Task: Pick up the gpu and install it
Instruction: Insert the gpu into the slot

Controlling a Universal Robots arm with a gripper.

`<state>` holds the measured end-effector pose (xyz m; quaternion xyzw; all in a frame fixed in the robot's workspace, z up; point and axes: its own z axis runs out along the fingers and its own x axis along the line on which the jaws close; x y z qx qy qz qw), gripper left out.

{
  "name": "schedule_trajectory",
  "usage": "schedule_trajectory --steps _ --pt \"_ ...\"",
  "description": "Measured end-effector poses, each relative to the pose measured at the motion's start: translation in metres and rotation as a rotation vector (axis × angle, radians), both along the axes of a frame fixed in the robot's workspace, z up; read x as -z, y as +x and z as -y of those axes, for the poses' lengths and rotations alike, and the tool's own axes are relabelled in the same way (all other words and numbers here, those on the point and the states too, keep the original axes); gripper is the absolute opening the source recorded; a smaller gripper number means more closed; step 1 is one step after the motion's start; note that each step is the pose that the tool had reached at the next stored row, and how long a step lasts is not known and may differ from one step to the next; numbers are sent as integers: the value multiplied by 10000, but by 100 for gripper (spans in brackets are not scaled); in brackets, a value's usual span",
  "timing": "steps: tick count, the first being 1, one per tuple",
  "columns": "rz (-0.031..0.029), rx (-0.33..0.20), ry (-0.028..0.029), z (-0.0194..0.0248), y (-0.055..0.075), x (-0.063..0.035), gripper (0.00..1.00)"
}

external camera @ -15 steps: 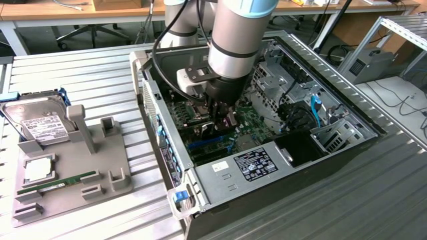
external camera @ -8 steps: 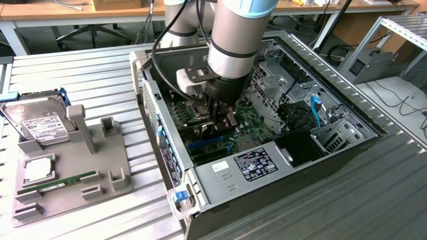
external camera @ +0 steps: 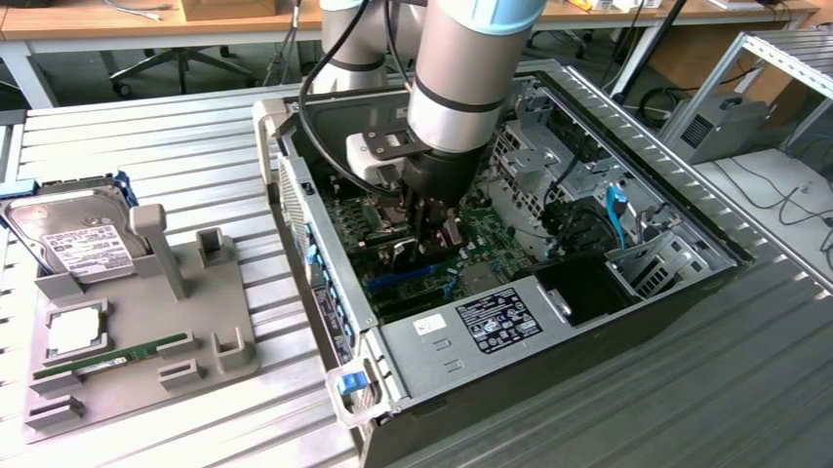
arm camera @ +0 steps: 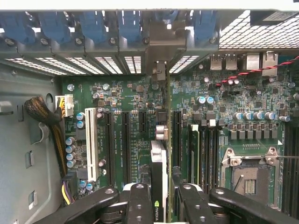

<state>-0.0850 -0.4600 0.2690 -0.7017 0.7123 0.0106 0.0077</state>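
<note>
Pincer (arm camera: 164, 198): is gripping the gpu (arm camera: 159, 161), one black finger (arm camera: 140, 200) pressing on each face of the card; in the exterior view it is reaching down inside the case (external camera: 430, 356).
Gpu position: is hanging directly under the pincer, standing on edge over the motherboard (arm camera: 126, 93).
Long axis: is running from the pincer out toward the rear wall, parallel to the black slots (arm camera: 126, 140); the bracket (arm camera: 161, 44) end is meeting the row of blue clips (arm camera: 93, 23).
Key relation: the card is lining up with a slot lying between the black slots and the socket (arm camera: 250, 179); I cannot tell whether it is touching that slot.
Gpu make: thin flat board seen edge-on, dark, with a pale silvery block and a green logo near the grip; the bracket is looking like dull folded metal.
Motherboard: is showing green and crowded with small round capacitors, with one white slot (arm camera: 91, 144) beside the black ones.
Case: is lying on its side with the lid off, bare grey sheet steel with perforated panels.
Surface (external camera: 156, 146): ribbed metal, is carrying a grey moulded tray (external camera: 209, 312) well apart from the case, with a drive (external camera: 81, 244) and a green RAM stick (external camera: 111, 359) sitting in it.
</note>
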Motion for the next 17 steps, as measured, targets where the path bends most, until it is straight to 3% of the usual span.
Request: schedule_trajectory --steps 17 --pt "-21 0 -4 0 -3 14 27"
